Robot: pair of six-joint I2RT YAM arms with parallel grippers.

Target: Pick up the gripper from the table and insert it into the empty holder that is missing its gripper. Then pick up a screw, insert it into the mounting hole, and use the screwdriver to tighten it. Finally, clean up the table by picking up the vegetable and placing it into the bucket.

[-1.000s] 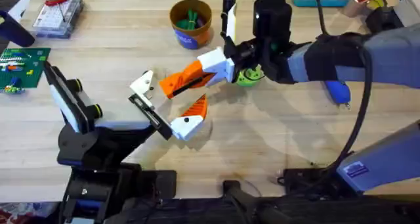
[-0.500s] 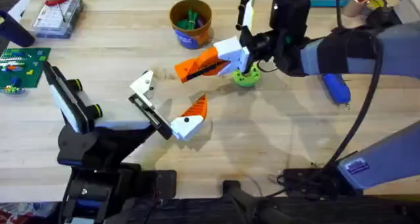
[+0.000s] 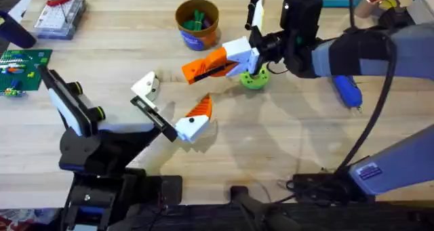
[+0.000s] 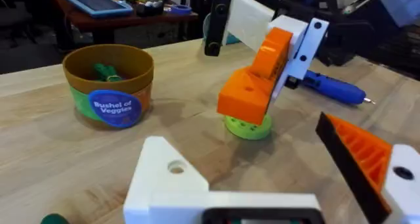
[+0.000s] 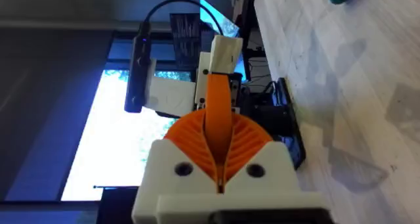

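My right gripper (image 3: pixel 193 70) hovers over the far middle of the table, near the lime-green disc (image 3: pixel 255 78). In the right wrist view its ribbed orange pads (image 5: pixel 246 142) are shut on a smooth orange wedge, the gripper (image 5: pixel 218 102). My left gripper (image 3: pixel 169 108) stands open: one end of its black rail carries the empty white holder (image 3: pixel 144 87), the other a white block with a ribbed orange wedge (image 3: pixel 201 108). The holder (image 4: pixel 172 182) is close in the left wrist view, with the bucket (image 4: pixel 108 85) behind it. A small green piece (image 4: pixel 52 219), perhaps the vegetable, peeks in at the edge.
The bucket (image 3: pixel 197 24) at the far middle holds green pieces. A blue screwdriver (image 3: pixel 348 92) lies on the right under the right arm. A clear parts case (image 3: pixel 57 15) and a green circuit board (image 3: pixel 20 65) sit at the far left.
My right gripper has drawn back to the right and farther away with the orange wedge, from beside the holder to the lime-green disc. My left gripper shifted slightly.
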